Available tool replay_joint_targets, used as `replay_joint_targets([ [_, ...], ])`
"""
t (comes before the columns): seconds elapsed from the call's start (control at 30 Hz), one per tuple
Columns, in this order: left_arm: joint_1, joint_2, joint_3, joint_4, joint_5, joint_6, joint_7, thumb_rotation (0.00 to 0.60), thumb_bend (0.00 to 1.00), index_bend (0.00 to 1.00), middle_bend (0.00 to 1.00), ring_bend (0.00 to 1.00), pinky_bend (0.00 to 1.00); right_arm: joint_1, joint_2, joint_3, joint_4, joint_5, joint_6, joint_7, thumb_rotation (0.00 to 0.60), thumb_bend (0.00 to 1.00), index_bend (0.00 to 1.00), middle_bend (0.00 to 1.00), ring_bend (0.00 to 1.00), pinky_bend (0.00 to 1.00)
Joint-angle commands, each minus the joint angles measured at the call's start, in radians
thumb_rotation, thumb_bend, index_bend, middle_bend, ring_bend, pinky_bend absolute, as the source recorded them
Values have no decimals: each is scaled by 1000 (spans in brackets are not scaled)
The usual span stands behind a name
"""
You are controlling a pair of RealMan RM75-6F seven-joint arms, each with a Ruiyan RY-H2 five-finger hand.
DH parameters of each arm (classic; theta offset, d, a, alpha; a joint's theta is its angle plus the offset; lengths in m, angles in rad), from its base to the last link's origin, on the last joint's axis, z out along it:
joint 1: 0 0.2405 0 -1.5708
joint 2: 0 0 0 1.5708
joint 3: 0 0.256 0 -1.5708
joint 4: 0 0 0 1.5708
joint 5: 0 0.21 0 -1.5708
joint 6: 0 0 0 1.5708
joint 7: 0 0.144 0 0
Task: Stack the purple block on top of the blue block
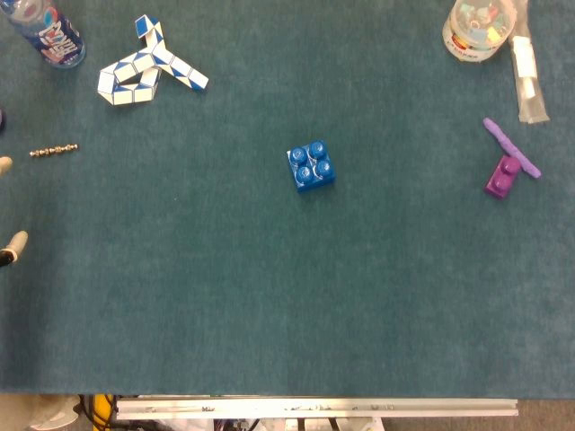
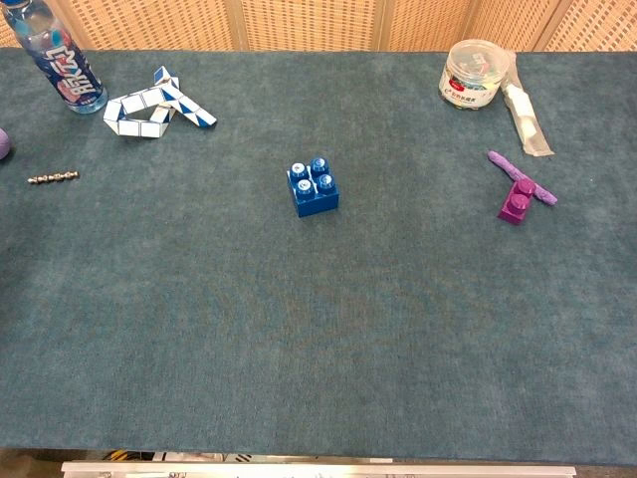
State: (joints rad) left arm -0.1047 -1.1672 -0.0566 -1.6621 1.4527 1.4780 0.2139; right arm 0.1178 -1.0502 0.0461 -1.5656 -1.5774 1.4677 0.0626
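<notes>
Pale metal rail [image 1: 314, 409] runs along the near edge of the worktop [image 1: 269, 314], which is covered in matte teal felt-like cloth. At the far left border of the head view, two cream fingertips [image 1: 13, 242] of the left hand [image 1: 6, 250] poke into frame, apart from each other and touching nothing visible. The rest of the hand is cut off, so I cannot tell its grasp. The right hand is out of sight.

Near those fingertips lies a short beaded metal chain [image 1: 54, 151]. Beyond it are a blue-and-white faceted twist puzzle [image 1: 144, 67] and a clear plastic bottle [image 1: 54, 36].

The studded blue block [image 1: 312, 166] sits mid-worktop. The purple block [image 1: 500, 180] lies well apart to the right, with a purple strip [image 1: 512, 148] just behind it. A clear jar [image 1: 481, 27] stands behind.
</notes>
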Motion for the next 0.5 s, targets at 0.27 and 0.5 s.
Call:
replay_joint_targets([
  [0.27,6,-1,5,3,7,10,-2,600,169,199,186,180,300,0,4,1,7,-18,20,26,600,193,232,345,223,304],
  [0.5,9,3,6,9,5,10,-15,600,168,199,186,180,300,27,31,0,7,-51,1,42,600,194,232,344,223,304],
])
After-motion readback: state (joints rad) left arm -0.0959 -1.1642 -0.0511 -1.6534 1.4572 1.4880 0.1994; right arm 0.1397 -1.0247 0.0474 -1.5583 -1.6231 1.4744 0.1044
